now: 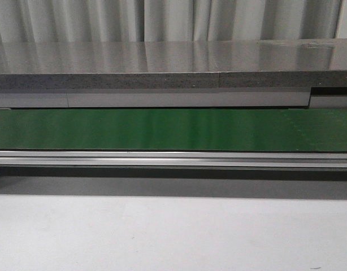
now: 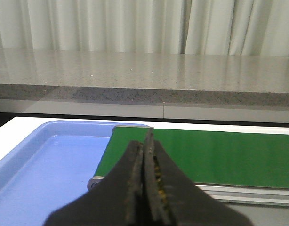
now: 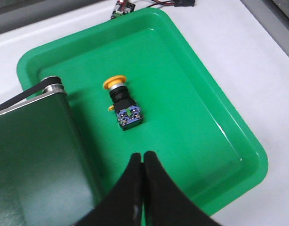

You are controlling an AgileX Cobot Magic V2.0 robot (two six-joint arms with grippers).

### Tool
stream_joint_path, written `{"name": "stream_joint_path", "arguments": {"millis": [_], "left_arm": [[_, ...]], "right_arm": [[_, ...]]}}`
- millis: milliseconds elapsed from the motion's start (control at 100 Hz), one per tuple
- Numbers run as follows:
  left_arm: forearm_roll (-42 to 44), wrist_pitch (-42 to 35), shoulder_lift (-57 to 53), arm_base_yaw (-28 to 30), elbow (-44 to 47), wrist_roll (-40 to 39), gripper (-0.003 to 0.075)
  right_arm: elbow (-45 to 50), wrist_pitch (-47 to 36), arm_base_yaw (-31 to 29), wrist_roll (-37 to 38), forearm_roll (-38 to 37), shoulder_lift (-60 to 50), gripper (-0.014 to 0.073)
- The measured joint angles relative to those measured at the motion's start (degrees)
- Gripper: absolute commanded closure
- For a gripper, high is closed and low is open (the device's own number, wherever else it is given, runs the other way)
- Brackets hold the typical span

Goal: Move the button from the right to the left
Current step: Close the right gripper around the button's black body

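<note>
Both grippers, left (image 2: 145, 188) and right (image 3: 143, 188), closed and empty. Risk: button (image 3: 122, 102) lies on its side in tray (image 3: 220, 127); round head could roll off-grasp.

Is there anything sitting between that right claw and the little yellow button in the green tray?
Nothing visible: only bare floor of the green tray separates the right gripper, fingers together, from the button.

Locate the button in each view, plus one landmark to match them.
Front view: not in it; only the green belt crossing the frame.
Left wrist view: not in it; a blue tray sits at the belt's end.
Right wrist view: the button lies on its side in the green tray, apart from the right gripper.
Shared landmark: the green belt.
</note>
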Motion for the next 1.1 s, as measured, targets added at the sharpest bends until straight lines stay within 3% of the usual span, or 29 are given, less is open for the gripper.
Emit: {"name": "stream_joint_path", "arguments": {"millis": [210, 290, 360, 500, 570, 820, 1100], "left_arm": [[0.00, 0.00, 0.00, 0.00, 0.00, 0.00, 0.0740], [0.00, 0.00, 0.00, 0.00, 0.00, 0.00, 0.0740], [0.00, 0.00, 0.00, 0.00, 0.00, 0.00, 0.0740], [0.00, 0.00, 0.00, 0.00, 0.00, 0.00, 0.0740], [0.00, 0.00, 0.00, 0.00, 0.00, 0.00, 0.0740], [0.00, -0.28, 0.00, 0.00, 0.00, 0.00, 0.0740], [0.00, -1.77, 0.00, 0.00, 0.00, 0.00, 0.0740]], "right_arm": [[-6.68, 4.22, -0.70, -1.87, 0.55, 10.55, 0.0643], [-9.40, 6.92, -0.70, -4.11, 1.89, 14.06, 0.0592], [-12.00, 9.48, -0.70, -6.38, 3.46, 17.20, 0.0493], [-17.22, 13.87, -0.70, -8.95, 5.94, 23.00, 0.0166], [-19.95, 15.83, -0.70, -9.85, 6.30, 25.62, 0.0064], [-27.72, 19.67, -0.70, -16.00, 6.64, 34.36, 0.0055], [-29.69, 18.61, -1.15, -21.55, 6.77, 40.93, 0.0055]]}}
